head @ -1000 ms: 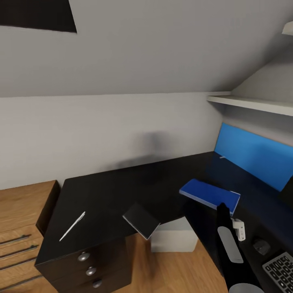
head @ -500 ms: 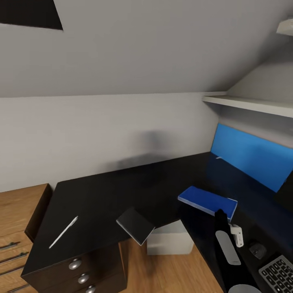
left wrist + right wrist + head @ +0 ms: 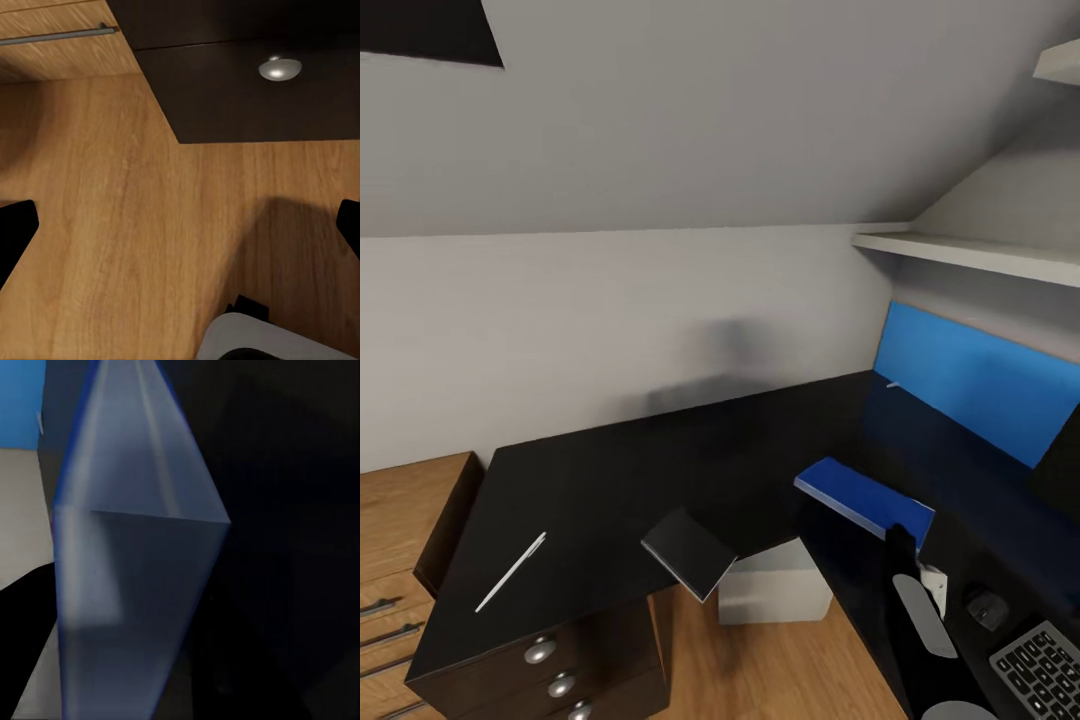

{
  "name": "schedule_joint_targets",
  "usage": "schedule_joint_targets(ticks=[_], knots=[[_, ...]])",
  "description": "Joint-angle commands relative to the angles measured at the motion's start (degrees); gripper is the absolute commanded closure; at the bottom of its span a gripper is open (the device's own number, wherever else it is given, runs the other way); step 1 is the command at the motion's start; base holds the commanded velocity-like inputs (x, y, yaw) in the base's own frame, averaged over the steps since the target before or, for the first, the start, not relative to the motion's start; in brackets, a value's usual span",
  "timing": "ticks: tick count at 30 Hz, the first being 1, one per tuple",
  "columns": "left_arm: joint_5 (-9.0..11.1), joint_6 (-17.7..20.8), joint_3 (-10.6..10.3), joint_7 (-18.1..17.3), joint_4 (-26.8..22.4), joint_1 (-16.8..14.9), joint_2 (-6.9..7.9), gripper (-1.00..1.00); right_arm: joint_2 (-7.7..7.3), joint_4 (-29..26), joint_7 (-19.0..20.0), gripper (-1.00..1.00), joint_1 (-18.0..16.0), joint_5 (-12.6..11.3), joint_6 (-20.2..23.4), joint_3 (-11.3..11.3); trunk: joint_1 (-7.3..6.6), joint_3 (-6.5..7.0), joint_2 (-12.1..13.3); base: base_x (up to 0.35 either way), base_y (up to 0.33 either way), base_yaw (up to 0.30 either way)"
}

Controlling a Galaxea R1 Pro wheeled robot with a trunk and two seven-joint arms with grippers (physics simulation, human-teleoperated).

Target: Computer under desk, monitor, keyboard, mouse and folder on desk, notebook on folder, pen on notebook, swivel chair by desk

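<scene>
Panned right since earlier, scene slides left | folder (image 3: 863,496) above bench (image 3: 620,480), right claw (image 3: 900,537) pinching it | left claw (image 3: 180,225) spread | notebook (image 3: 688,551), pen (image 3: 511,572) unstacked

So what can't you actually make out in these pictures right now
- Right gripper, head view: the arm covers its jaws, so its grip on the folder cannot be confirmed.
- Monitor, head view: cut off by the right edge.
- Keyboard, head view: cut off at the corner.
- Computer, head view: mostly hidden under the desk.
- Left gripper, left wrist view: fingertips run off both sides.
</scene>
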Motion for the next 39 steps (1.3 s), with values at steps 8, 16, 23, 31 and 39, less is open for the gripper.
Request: schedule_joint_targets(ticks=[8, 16, 23, 31, 39], knots=[[0.21, -0.11, -0.50, 0.38, 0.01, -0.03, -0.01, -1.00, 0.09, -0.05, 1.00, 1.00, -0.03, -0.54, -0.27, -0.07, 0.00, -0.07, -0.04, 0.000, 0.000, -0.020], [0.21, -0.11, -0.50, 0.38, 0.01, -0.05, -0.08, -1.00, 0.12, -0.09, 1.03, 1.00, -0.03, -0.53, -0.28, 0.05, 0.00, -0.07, -0.04, 0.000, 0.000, -0.108], [0.29, -0.11, -0.50, 0.39, 0.01, -0.03, 0.00, -1.00, 0.12, -0.13, 1.06, 1.00, -0.03, -0.39, -0.33, 0.18, 0.00, -0.07, -0.04, 0.000, 0.000, -0.034], [0.29, -0.11, -0.50, 0.38, 0.01, -0.03, 0.00, -1.00, 0.20, -0.21, 1.12, 1.00, -0.03, -0.24, -0.53, 0.20, 0.00, -0.24, -0.04, 0.000, 0.000, -0.066], [0.29, -0.11, -0.50, 0.45, 0.01, -0.03, 0.00, -1.00, 0.13, -0.29, 2.39, 1.00, -0.03, -0.38, -0.46, 0.20, 0.00, -0.30, -0.04, 0.000, 0.000, -0.065]])
